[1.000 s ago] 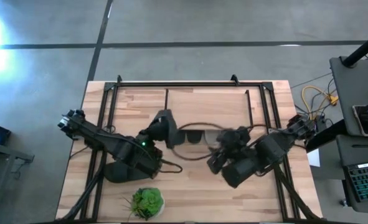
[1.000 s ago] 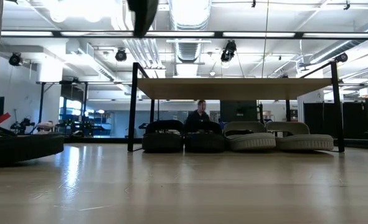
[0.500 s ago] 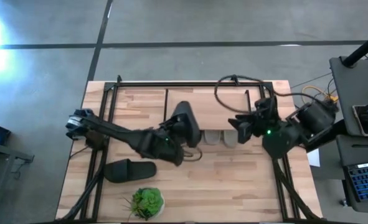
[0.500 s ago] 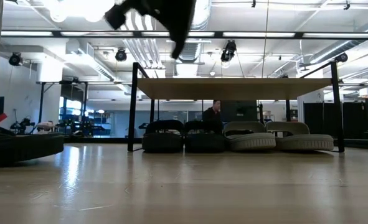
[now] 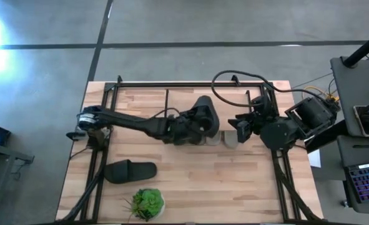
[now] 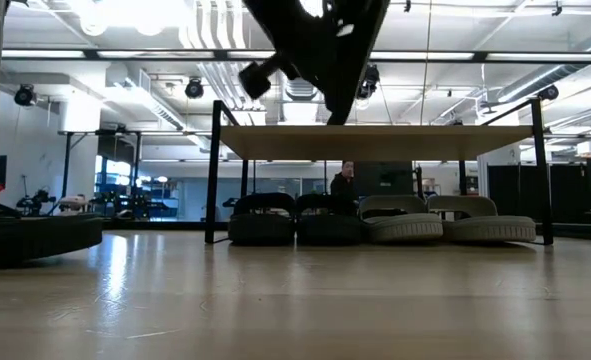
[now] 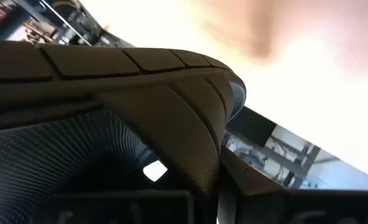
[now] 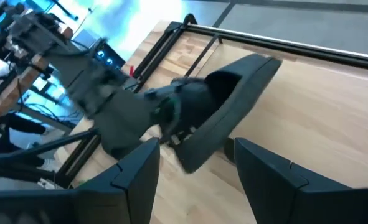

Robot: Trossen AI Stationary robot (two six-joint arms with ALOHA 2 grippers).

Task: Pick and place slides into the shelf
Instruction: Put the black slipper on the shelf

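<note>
Slides — 6 total expected, 3 pr.
- Stowed under shelf [image 6: 375, 141], low view: 2 dark ones on picture-left [image 6: 261, 219] [image 6: 327, 220], 2 light grey on picture-right [image 6: 403, 220] [image 6: 488, 221], all side by side on tabletop [image 5: 190, 187], touching or nearly so.
- In transit: 1 black slide [image 5: 204, 114], held by left gripper [image 5: 185, 127] above shelf's middle; jaws clamped on it, per right wrist view [image 8: 230, 109]. Left wrist view filled by its ribbed sole edge and pebbled strap [image 7: 109, 112].
- Still loose: 1 black slide [image 5: 130, 170] on table near front-left, beside small green plant [image 5: 148, 202].
- Est. progress: 4 in, 1 carried, 1 left. Roughly two-thirds done.

Right gripper [image 5: 241, 127]: hovers at shelf's right part, fingers [image 8: 134, 180] spread apart, holding nothing.

Materials: slides look like moulded foam/rubber, thick rounded soles, one wide strap, matte. Shelf: pale wood board, flat rectangle, thin black metal legs. Table: light planked wood, black frame.
</note>
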